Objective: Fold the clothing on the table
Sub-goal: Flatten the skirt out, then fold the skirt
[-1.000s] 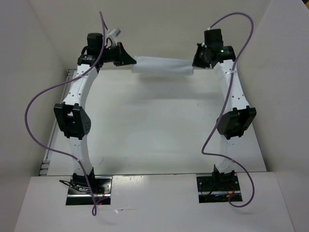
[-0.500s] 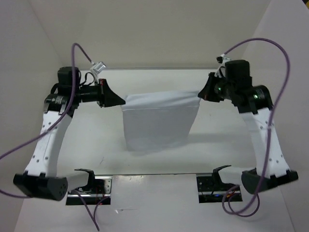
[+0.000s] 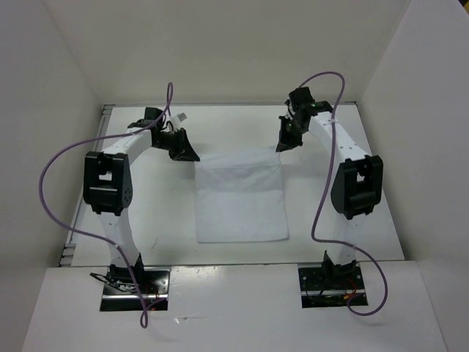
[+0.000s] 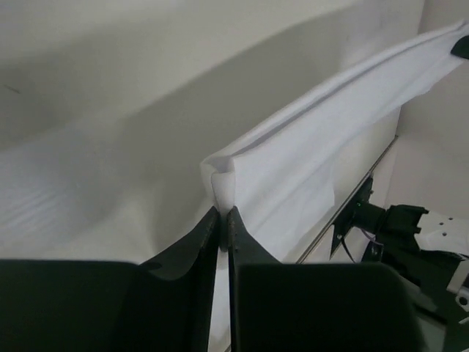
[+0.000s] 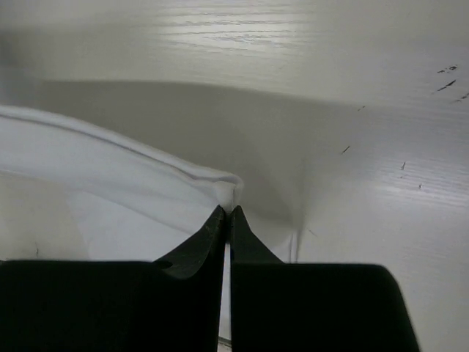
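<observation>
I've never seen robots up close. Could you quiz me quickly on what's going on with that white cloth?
1. True or false: the left claw and the right claw each pinch a corner of the clothing.
2. Most of the clothing: A) hangs in the air, B) lies spread on the table, C) is balled up?
3. Fill in: the clothing's colour is ___.
Key: 1 true; 2 B; 3 white.

One garment point(image 3: 240, 199), one desk point(image 3: 157, 220). Two arms: left arm point(image 3: 108, 183), right arm point(image 3: 357, 185). Two tools: left tool point(image 3: 193, 156), right tool point(image 3: 281, 147). Two purple cables: left cable point(image 3: 42, 176), right cable point(image 3: 314, 224).
</observation>
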You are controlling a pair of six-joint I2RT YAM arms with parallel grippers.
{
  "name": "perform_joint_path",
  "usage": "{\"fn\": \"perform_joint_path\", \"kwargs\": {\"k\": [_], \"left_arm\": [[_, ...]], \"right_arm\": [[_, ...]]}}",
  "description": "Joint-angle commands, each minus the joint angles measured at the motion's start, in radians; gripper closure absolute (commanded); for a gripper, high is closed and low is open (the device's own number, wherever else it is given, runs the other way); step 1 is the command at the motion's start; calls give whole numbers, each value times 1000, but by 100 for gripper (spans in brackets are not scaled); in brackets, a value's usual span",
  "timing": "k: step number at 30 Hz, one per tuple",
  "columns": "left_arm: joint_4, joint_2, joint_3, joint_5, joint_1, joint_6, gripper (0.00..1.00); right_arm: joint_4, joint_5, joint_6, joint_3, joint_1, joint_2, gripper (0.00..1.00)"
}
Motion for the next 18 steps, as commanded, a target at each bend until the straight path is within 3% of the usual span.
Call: {"fn": "perform_joint_path", "kwargs": {"k": [1, 7, 18], "left_arm": [[74, 64, 164, -4, 7, -12, 86], [83, 108, 241, 32, 16, -21, 82], [166, -116, -64, 121, 18, -32, 80]], "right_arm": [[77, -3, -40, 108, -45, 34, 97], [98, -36, -40, 142, -65, 80, 97], [97, -37, -22, -190, -65, -140, 97]]}}
